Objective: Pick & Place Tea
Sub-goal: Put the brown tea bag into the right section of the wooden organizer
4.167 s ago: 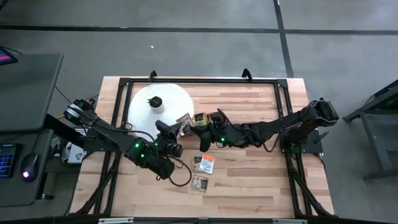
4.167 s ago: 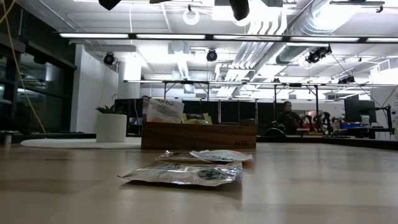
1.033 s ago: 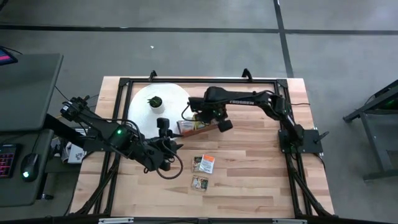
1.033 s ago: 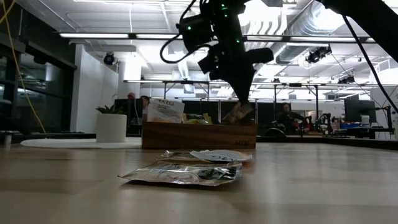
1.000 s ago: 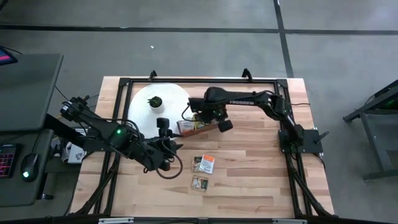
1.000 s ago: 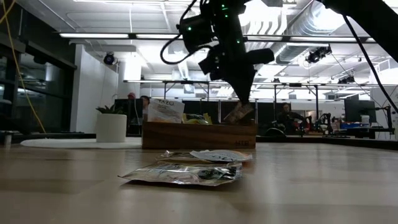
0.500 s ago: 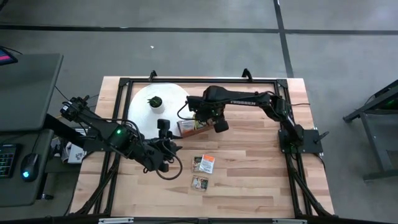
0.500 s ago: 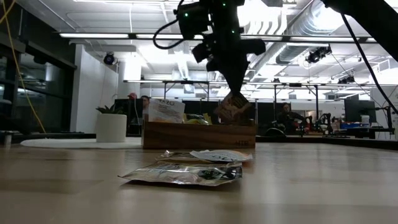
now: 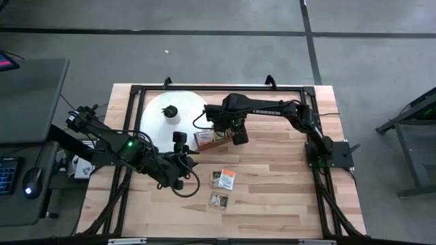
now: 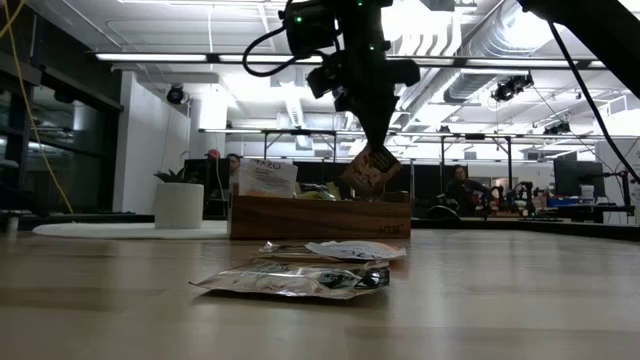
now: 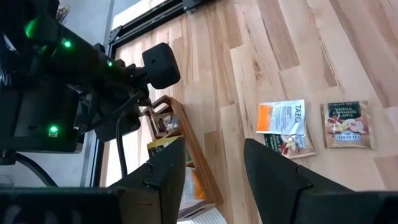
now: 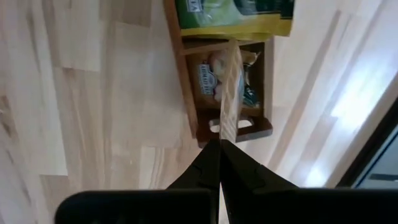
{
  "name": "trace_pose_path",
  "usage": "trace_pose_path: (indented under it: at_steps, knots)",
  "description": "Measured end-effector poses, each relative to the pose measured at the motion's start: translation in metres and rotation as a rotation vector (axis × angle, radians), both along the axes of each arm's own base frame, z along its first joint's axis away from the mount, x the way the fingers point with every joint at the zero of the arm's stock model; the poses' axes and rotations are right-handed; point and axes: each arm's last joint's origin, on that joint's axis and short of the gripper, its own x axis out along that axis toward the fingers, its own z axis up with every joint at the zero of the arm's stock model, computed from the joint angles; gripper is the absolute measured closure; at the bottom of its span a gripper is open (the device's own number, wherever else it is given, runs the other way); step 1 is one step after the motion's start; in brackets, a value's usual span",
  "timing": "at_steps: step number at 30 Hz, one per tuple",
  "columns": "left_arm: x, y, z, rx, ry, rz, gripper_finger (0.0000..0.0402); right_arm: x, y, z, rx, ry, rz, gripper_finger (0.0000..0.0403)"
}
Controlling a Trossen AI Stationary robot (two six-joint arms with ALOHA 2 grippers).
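Observation:
My right gripper (image 10: 374,143) hangs over the long brown wooden box (image 9: 208,140), shut on a brownish tea sachet (image 10: 368,170). The right wrist view shows this sachet (image 12: 230,87) edge-on above the box's end compartment (image 12: 227,93), where another sachet lies. A green-and-yellow sachet (image 12: 230,15) fills the neighbouring compartment. Two sachets (image 9: 223,179) lie overlapping on the table near the box, and a third (image 9: 219,201) lies flat closer to the near edge. My left gripper (image 11: 214,171) hovers open left of them, holding nothing. My right gripper pinches the brownish sachet by its upper corner (image 10: 373,150) between the ends of its two fingers, coming from above and pointing down. The sachet hangs below the fingers, tilted on one corner, its lowest point about level with the box's rim.
A large white round disc (image 9: 184,109) with a small potted plant (image 9: 169,111) lies at the far left, beside the box. A black frame (image 9: 204,88) borders the table. Bare wood stretches right of the loose sachets.
My right gripper has come down, shifted toward the table's right and rolled at the wrist. The brownish sachet, which was already held above the box, has come down with it and turned, and now hangs at rim height.

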Motion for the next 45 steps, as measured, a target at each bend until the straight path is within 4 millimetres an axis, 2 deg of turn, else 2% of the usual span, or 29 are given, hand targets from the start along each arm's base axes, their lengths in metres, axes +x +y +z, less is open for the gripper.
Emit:
trace_pose_path:
  at_steps: [4, 15, 21, 27, 30, 33, 38, 45]
  knots:
    - [0.0, 0.0, 0.0, -0.002, 0.001, -0.002, 0.0244, 0.0, -0.001, 0.0, -0.044, 0.006, 0.001, 0.0403]
    - [-0.001, 0.0, -0.001, 0.005, 0.017, -0.003, 0.0244, 0.0, 0.004, 0.001, -0.02, 0.002, 0.011, 0.0403]
    - [-0.003, 0.001, -0.002, 0.004, 0.035, 0.004, 0.0244, -0.01, -0.002, 0.022, -0.085, -0.049, -0.027, 0.0403]
    - [-0.003, 0.002, -0.003, 0.008, 0.045, 0.007, 0.0244, -0.018, -0.006, 0.035, 0.026, -0.104, -0.062, 0.0403]
    - [-0.003, 0.002, -0.003, 0.008, 0.045, 0.007, 0.0244, -0.017, -0.002, 0.035, 0.081, -0.108, -0.033, 0.0403]
    - [-0.003, 0.002, -0.003, 0.008, 0.044, 0.008, 0.0244, -0.017, -0.002, 0.035, 0.06, -0.1, 0.0, 0.0403]
    - [-0.003, 0.002, -0.003, 0.007, 0.044, 0.009, 0.0244, -0.018, -0.012, 0.034, 0.051, -0.094, -0.004, 0.0403]
    - [-0.003, 0.002, -0.003, 0.006, 0.042, 0.01, 0.0244, -0.01, -0.018, 0.015, 0.065, -0.042, 0.008, 0.0403]
